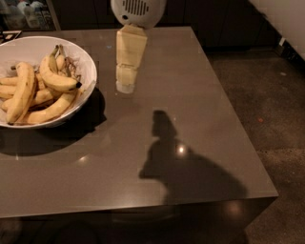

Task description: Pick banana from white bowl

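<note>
The white bowl (89, 66) stands at the left of the grey table and holds several bananas. The banana (56, 79), thick, strongly curved, with a dark tip pointing right, lies on top of the pile near the bowl's right side. My gripper (126, 86) hangs down from the arm's round white wrist (137, 11) over the table, just right of the bowl's rim and apart from it. It holds nothing that I can see. The bowl's left part is cut off by the frame's edge.
A long brown-speckled banana (22, 90) and paler bananas (51, 109) lie in the bowl too. The arm's shadow (181, 157) falls on the table's (200, 86) front right part. The table's right edge drops to a speckled floor (267, 105). Dark cabinets stand behind.
</note>
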Robot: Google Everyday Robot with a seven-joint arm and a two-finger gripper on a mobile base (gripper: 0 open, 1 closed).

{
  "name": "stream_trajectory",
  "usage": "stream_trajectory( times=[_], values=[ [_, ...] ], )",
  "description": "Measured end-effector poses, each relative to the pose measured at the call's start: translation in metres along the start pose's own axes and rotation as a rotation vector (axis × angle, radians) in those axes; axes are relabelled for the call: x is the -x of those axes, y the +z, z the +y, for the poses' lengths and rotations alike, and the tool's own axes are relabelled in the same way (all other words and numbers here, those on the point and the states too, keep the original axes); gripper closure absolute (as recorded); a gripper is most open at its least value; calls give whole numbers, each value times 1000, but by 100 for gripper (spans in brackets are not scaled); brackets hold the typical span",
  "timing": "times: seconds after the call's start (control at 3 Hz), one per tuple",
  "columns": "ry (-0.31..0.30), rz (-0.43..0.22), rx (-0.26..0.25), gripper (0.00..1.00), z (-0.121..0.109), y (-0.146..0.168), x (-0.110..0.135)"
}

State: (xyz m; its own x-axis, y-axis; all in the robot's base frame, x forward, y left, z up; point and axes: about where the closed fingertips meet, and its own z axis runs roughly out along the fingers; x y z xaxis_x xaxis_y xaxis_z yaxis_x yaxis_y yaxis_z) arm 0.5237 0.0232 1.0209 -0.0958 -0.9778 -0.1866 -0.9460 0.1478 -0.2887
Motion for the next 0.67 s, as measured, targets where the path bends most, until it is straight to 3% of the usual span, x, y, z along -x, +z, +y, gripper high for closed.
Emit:
stream_trajectory(
  times=[0.33, 0.67],
  values=[
    [2, -21, -17, 0, -4, -1, 5],
    [-16, -9, -12, 0, 3, 12, 32]
  ],
)
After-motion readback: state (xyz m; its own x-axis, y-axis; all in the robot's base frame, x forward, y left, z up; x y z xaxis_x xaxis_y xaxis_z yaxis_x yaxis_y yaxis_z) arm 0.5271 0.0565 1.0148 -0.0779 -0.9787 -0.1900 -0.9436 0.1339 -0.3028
